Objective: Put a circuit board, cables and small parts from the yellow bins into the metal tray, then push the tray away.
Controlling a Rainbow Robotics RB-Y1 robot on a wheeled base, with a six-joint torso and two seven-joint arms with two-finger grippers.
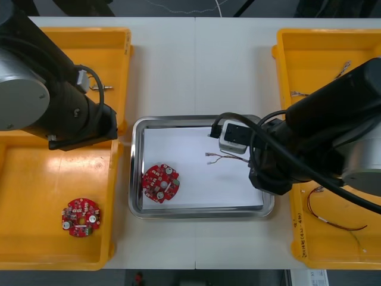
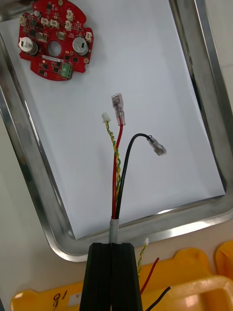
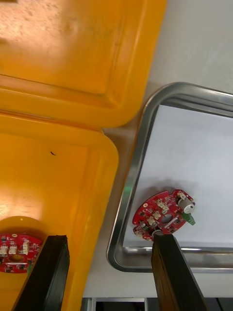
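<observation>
Right gripper [image 2: 112, 248] pinches a red, black and yellow cable bundle [image 2: 116, 165] above the metal tray [image 2: 29, 194], where a red circuit board [image 2: 54, 41] already lies beyond. Left gripper [image 3: 110, 240] stands wide apart over the left yellow bins [image 3: 73, 73]; releasing the cable, fetching small metal parts [image 1: 102, 87] and the push look undone

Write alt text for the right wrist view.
The right claw, shut on a cable bundle of red, black and yellow wires, holds its ends over the white-lined metal tray. A round red circuit board lies in the tray beyond them.

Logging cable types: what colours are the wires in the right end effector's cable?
The cable: red, black, twisted yellow-green; clearest in right wrist view.
</observation>
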